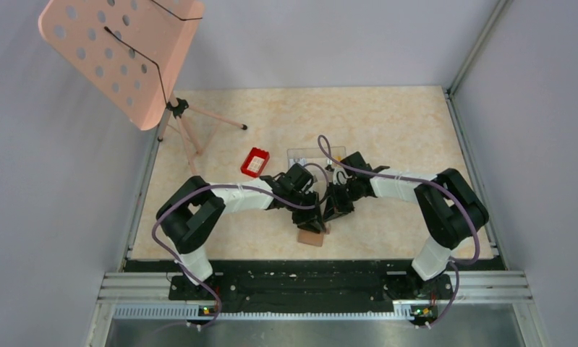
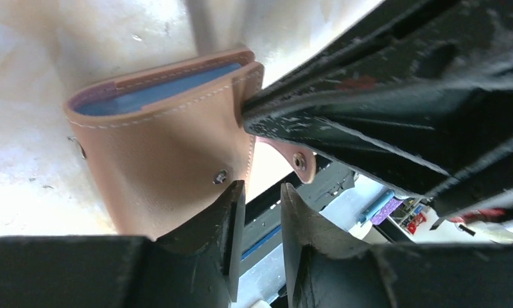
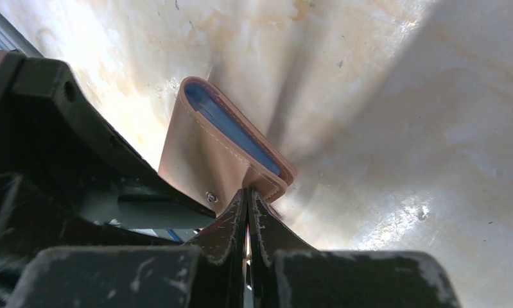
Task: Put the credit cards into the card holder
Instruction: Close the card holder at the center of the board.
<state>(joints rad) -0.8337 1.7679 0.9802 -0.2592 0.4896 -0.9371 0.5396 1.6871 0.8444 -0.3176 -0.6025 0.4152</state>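
The tan card holder [image 2: 157,160] stands partly folded on the table, its blue lining showing along the top. In the top view most of the card holder [image 1: 312,237] shows in front of both grippers. My right gripper [image 3: 248,191] is shut on the card holder's [image 3: 196,154] stitched side edge, close to the small stud. My left gripper [image 2: 262,186] is open just beside the stud side of it, with nothing between its fingers. No credit cards show clearly in any view.
A small red tray [image 1: 255,162] with something pale in it lies left of a clear plastic box [image 1: 311,155], both behind the grippers. A pink perforated stand on a tripod [image 1: 123,54] fills the far left corner. The table's front rail [image 1: 307,278] is close.
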